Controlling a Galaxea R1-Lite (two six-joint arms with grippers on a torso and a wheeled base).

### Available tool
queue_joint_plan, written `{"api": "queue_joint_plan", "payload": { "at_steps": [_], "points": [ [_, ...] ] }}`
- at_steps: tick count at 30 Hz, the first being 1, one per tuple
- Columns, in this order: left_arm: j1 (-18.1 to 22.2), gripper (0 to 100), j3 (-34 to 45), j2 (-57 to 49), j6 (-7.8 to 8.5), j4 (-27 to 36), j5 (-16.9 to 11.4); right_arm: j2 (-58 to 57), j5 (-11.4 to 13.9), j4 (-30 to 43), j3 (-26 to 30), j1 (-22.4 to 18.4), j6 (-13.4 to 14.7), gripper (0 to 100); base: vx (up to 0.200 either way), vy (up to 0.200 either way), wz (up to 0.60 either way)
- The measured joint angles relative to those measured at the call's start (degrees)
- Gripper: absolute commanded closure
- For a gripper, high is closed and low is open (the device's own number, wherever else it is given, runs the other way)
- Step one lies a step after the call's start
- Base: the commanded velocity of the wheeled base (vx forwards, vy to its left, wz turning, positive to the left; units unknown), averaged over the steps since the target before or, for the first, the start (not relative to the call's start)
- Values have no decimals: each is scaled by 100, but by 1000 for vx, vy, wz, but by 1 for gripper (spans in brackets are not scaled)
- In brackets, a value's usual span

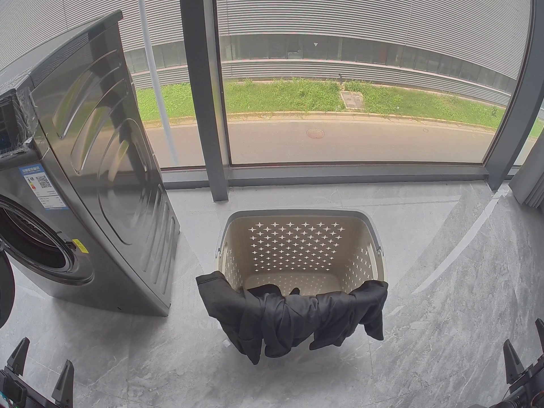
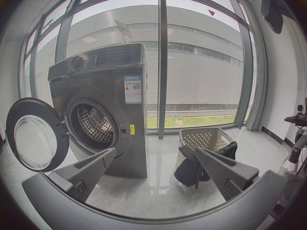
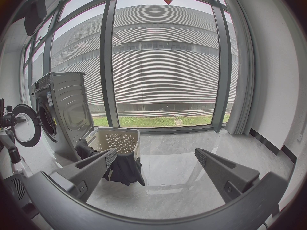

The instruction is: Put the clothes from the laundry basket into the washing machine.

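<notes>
A beige laundry basket (image 1: 300, 245) stands on the grey floor ahead of me, with a black garment (image 1: 289, 315) draped over its near rim. The grey washing machine (image 1: 102, 165) stands to the left, its round door (image 2: 33, 134) swung open and the drum (image 2: 94, 123) showing. My left gripper (image 1: 39, 366) is low at the near left, open and holding nothing. My right gripper (image 1: 524, 349) is low at the near right, also open with nothing between its fingers. Both are well short of the basket (image 2: 204, 139) and the garment (image 3: 124, 168).
Floor-to-ceiling windows with a grey pillar (image 1: 204, 86) run behind the basket. A curtain (image 3: 238, 80) hangs at the far right. Bare floor lies between me and the basket, and to its right.
</notes>
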Motion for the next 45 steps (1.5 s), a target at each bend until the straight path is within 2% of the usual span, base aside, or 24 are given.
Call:
{"api": "queue_joint_plan", "payload": {
  "at_steps": [7, 17, 19, 22, 27, 33, 37, 45],
  "points": [
    [-5, 0, 0, 2, -2, 2, 2, 0, 0, 0, 0, -5, 0, 0, -171, 0, 0],
    [0, 0, 0, 0, 0, 0, 0, 0, 2, -202, -11, -13, 18, 0, 0, 0, 0],
    [0, 0, 0, 0, 0, 2, -1, 0, 55, -260, -182, -13, 5, 0, 0, 0, 0],
    [-2, 0, 0, 0, 0, 0, -1, 50, 261, -73, -616, -5, -2, 0, 0, 0, 0],
    [-5, 0, 0, 0, 0, 0, -1, 610, 887, 174, -1451, 9, -7, 0, 0, 0, 0],
    [0, 0, 0, 0, 0, 0, -1, 1996, 1464, -60, -1775, 89, -16, 0, 0, 0, 0],
    [-5, 0, 0, 0, 0, 0, -1, 3074, 1684, -396, -1831, 282, 24, 0, 0, 0, 0],
    [0, 0, 0, 0, 11, 0, -1, 5216, 1922, -1225, -1904, 816, 78, 0, 0, 0, 0]
  ]
}}
